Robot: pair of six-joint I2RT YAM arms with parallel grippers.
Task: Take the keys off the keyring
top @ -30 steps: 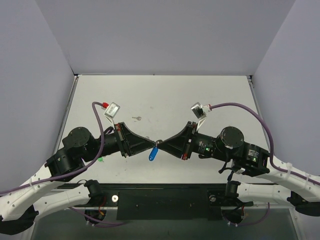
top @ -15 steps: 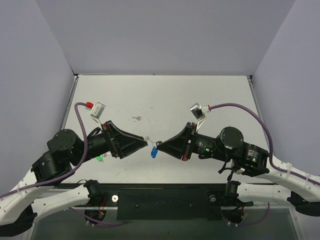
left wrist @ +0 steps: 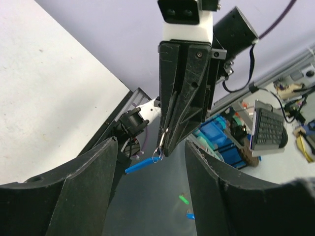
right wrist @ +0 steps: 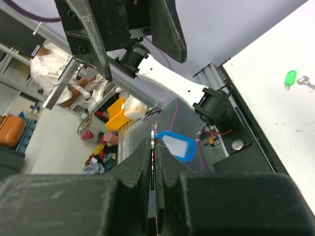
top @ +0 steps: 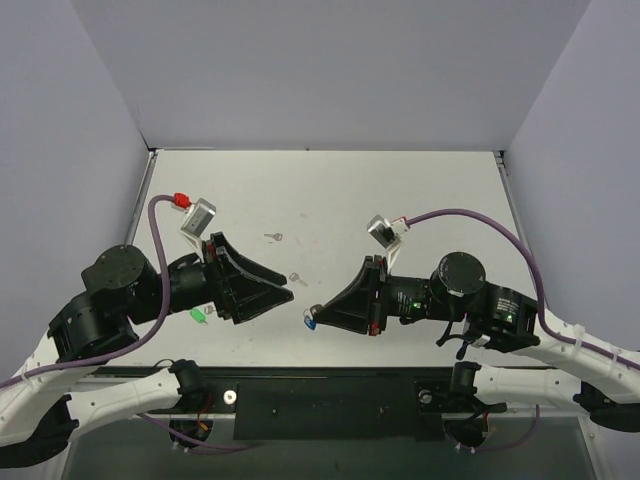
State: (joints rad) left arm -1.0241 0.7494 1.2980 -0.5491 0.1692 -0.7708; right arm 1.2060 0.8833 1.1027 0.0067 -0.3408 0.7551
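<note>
I am seeing the right gripper (top: 315,311) with jaws pressed together, pinching a key on the blue keyring (top: 308,322) hanging at its tips. The left gripper (top: 289,294) is standing spread, holding nothing. One small key (top: 297,279) is lying on the table (top: 430,200) just beside it

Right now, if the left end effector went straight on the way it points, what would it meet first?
Probably the right end effector, shut on a key with the keyring dangling at its tip, straight ahead in the left wrist view. Depth is unclear.
</note>
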